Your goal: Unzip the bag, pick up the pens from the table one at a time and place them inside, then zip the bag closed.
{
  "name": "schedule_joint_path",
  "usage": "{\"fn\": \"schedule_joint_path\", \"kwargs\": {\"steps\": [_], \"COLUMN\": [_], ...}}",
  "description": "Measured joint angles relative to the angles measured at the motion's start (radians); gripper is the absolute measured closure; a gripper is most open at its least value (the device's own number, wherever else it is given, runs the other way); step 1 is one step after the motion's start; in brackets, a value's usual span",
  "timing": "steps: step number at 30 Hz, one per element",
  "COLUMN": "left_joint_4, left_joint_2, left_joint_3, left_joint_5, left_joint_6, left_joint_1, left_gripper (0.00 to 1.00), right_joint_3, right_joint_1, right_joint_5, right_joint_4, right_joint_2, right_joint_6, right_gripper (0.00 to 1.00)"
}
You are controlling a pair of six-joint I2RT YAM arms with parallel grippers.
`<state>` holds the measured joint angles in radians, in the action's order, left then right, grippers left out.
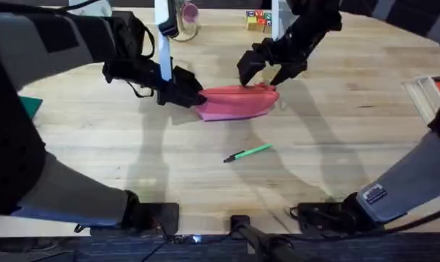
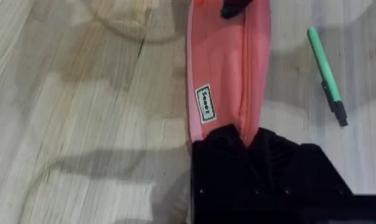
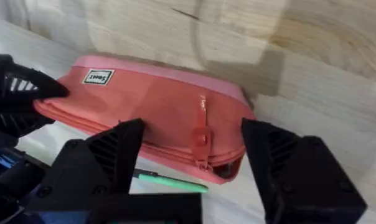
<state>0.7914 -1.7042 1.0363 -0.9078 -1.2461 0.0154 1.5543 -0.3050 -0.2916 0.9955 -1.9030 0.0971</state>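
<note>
Soft pink bag (image 1: 238, 102) sagging on table (image 1: 336, 145): left gripper (image 1: 182, 93) clamping its 9 o'clock end, right gripper (image 3: 194, 155) hovering open over pull tab (image 3: 202, 138), best hold.

Overhead view is taken from above the arm bases, angled down and forward; most of the table (image 1: 336, 138) is covered at mid distance, with both arms seen from behind. The left wrist view is aimed steeply down past the left gripper (image 2: 247, 140), very near, along the length of the bag (image 2: 222, 68), with the pen (image 2: 325, 71) caught just beside it. The right wrist view is aimed down and forward between the spread fingers of the right gripper (image 3: 194, 155), close above the bag's zipper pull end. Bag and pen are shared by all three views; the left gripper's tip is also caught in the right wrist view.
</note>
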Motion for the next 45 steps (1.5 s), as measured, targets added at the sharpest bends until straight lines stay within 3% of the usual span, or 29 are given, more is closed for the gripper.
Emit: {"fn": "schedule_joint_path", "kwargs": {"steps": [4, 10, 15, 21, 45], "left_joint_4": [0.000, 0.000, 0.001, 0.000, -0.003], "left_joint_2": [0.000, 0.000, 0.000, 0.000, 0.000], "left_joint_3": [0.000, 0.000, 0.000, 0.000, 0.000], "left_joint_5": [0.000, 0.000, -0.001, 0.000, 0.000], "left_joint_6": [0.000, 0.000, 0.000, 0.000, 0.000], "left_joint_1": [0.000, 0.000, 0.000, 0.000, 0.000], "left_gripper": [0.958, 0.958, 0.958, 0.959, 0.959], "right_joint_3": [0.000, 0.000, 0.000, 0.001, 0.038], "right_joint_1": [0.000, 0.000, 0.000, 0.000, 0.000], "right_joint_5": [0.000, 0.001, 0.004, 0.010, -0.003], "right_joint_4": [0.000, 0.005, 0.050, 0.080, 0.075], "right_joint_2": [0.000, 0.000, 0.000, 0.000, 0.000], "right_joint_6": [0.000, 0.000, -0.002, -0.017, -0.039], "right_gripper": [0.188, 0.502, 0.668, 0.954, 0.969]}}
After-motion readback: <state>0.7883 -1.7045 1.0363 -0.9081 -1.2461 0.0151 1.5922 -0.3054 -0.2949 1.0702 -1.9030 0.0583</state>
